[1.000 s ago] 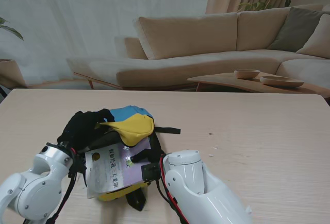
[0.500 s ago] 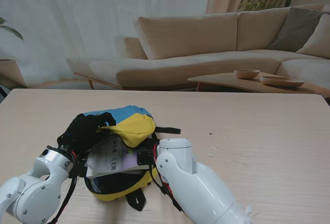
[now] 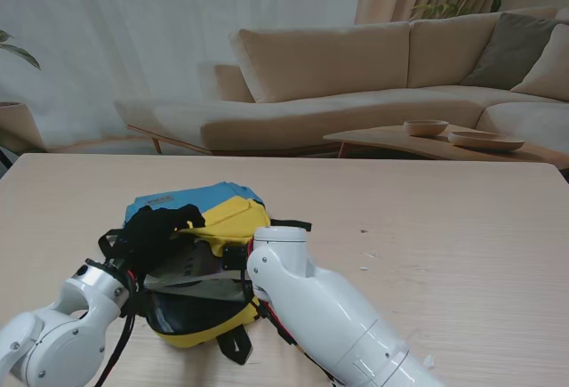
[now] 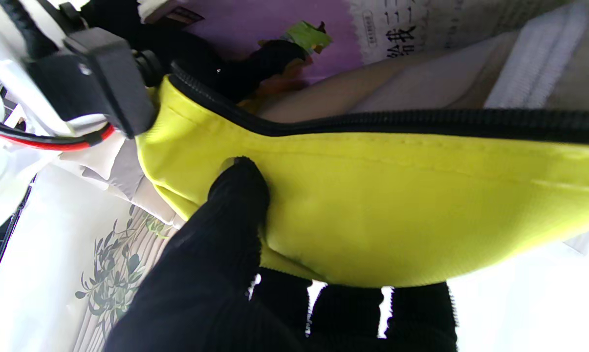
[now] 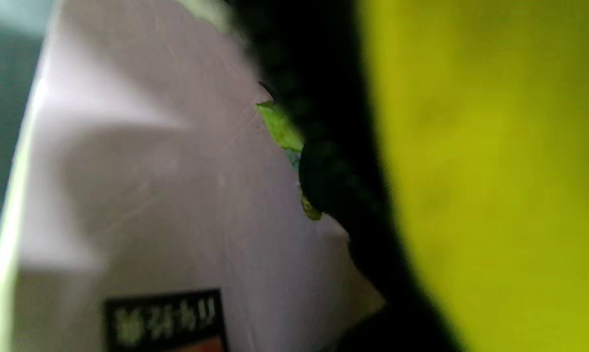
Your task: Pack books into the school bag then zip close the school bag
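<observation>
A: Location of school bag [image 3: 209, 227]?

B: Lower left of the stand frame, flat on the table [image 3: 427, 227], mouth open toward the lower edge. Yellow and blue shell, black zipper [image 4: 421, 120] along the flap edge.

A: Left hand [image 3: 156, 231]?

B: Gloved in black, just left of the bag's opening in the stand frame. Clamped on the yellow flap: thumb [image 4: 235, 195] pressed flat on the outer face, other fingers [image 4: 353, 313] curled behind the edge. Flap lifted clear of the contents.

A: Book [image 3: 191, 267]?

B: Partly inside the opening, under the lifted flap. Purple-and-white cover with printed characters showing past the zipper in the left wrist view [image 4: 294, 29]; pale cover filling the left half of the right wrist view [image 5: 152, 195].

A: Right hand?

B: At the bag's mouth, hidden under the yellow flap in the stand frame. Dark fingertips [image 4: 274, 54] resting on the cover, probably pinching it; grasp not confirmable, since the wrist picture is blurred.
</observation>
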You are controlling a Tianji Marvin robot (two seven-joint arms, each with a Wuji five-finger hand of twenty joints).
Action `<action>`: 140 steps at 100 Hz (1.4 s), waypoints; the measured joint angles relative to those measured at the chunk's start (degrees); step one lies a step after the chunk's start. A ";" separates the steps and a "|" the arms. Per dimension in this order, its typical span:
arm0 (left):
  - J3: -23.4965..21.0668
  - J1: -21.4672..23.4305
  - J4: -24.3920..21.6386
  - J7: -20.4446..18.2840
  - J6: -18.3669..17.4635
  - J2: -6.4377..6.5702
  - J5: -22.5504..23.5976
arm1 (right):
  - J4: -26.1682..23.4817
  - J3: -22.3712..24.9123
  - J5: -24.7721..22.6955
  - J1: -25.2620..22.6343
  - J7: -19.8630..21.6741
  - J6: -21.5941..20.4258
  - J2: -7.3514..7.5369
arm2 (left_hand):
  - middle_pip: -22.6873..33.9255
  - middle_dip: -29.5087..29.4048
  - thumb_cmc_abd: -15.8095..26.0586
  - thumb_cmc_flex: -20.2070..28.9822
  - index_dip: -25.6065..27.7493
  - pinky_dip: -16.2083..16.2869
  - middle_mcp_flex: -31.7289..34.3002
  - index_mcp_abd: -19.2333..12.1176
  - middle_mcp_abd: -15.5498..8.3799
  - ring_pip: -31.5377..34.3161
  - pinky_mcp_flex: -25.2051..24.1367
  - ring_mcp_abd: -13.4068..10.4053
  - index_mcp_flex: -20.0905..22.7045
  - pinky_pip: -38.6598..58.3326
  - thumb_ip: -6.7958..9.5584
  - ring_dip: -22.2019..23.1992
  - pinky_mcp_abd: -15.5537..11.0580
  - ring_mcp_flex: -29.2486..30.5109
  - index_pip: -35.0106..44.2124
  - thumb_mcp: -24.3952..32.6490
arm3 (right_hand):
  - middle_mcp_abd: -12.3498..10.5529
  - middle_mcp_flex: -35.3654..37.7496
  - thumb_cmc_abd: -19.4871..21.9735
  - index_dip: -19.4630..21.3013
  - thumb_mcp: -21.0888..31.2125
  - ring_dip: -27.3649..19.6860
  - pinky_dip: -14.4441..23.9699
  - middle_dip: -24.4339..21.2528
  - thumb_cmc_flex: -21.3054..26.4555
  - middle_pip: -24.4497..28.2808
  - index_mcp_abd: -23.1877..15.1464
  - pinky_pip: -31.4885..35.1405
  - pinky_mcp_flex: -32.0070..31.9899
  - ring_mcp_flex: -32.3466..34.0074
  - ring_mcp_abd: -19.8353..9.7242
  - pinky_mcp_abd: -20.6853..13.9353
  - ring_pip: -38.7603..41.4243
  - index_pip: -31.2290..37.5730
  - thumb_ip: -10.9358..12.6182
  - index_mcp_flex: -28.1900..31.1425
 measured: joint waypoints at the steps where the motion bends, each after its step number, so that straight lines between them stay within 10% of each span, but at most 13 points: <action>1: 0.00 0.00 0.00 -0.04 0.00 0.00 -0.05 | 0.18 -0.09 0.08 0.11 -0.17 -0.18 -0.07 | 0.00 0.00 0.00 0.00 0.01 0.00 0.00 0.01 0.00 0.00 0.00 0.00 0.00 0.00 0.00 0.00 0.00 0.00 0.00 0.00 | 0.00 0.00 0.00 -0.06 0.00 0.00 0.00 -0.03 0.00 0.01 0.00 0.00 0.03 0.00 0.00 -0.02 0.00 0.02 0.00 0.00; 27: -0.10 0.09 -0.01 -0.18 -0.31 0.05 -0.23 | 4.69 -1.97 0.75 2.65 -3.34 -2.66 -2.47 | 0.00 0.00 0.00 0.61 0.44 0.00 0.00 0.59 0.13 0.00 0.00 0.00 -0.01 0.00 0.00 0.00 0.00 0.00 0.01 -0.22 | 0.02 -1.50 0.96 -3.75 -0.11 -0.82 -0.82 -2.48 0.00 1.31 0.01 0.00 0.09 0.01 0.00 -0.72 -0.41 3.29 -0.30 -2.29; 58: -0.23 0.43 -0.04 -0.02 -0.66 0.06 -0.23 | 5.61 -1.59 -6.35 2.36 -1.93 -2.05 -4.34 | 0.00 0.00 0.00 0.65 0.68 0.00 0.00 0.60 0.15 -0.01 0.00 0.00 -0.02 0.00 0.00 0.00 0.00 -0.01 0.03 -0.22 | 1.80 -18.17 6.73 -21.38 -0.65 -1.38 -1.55 -5.62 1.71 -2.90 2.45 -0.89 -6.39 -11.19 0.45 -5.67 -10.14 7.91 -0.39 -14.48; 72: -0.29 0.57 -0.12 0.02 -0.75 0.06 -0.23 | 4.54 -0.42 -12.42 1.19 2.26 0.98 -4.44 | 0.00 0.00 0.00 0.65 0.69 0.00 0.00 0.60 0.15 -0.01 0.00 0.00 -0.02 0.00 0.00 0.00 0.00 -0.01 0.04 -0.25 | 1.93 -26.56 7.46 -18.69 2.48 -0.92 -0.57 -4.21 -4.21 -3.56 4.38 -1.62 -10.13 -17.92 -0.24 -6.84 -12.46 -4.09 7.33 -18.94; 140: -0.24 0.35 0.02 0.15 -1.19 0.05 -0.33 | -0.96 3.97 -24.91 -2.43 8.96 8.13 -4.21 | 0.00 0.00 0.30 0.67 1.08 0.00 0.00 0.60 0.15 -0.03 0.00 0.00 -0.04 0.00 0.00 0.00 0.00 -0.01 0.08 -1.73 | 4.62 -31.62 3.51 -27.34 5.73 -2.25 -1.59 -5.91 -9.69 -10.60 8.45 -8.76 -14.00 -23.19 1.27 -6.04 -20.45 -12.64 7.69 -24.63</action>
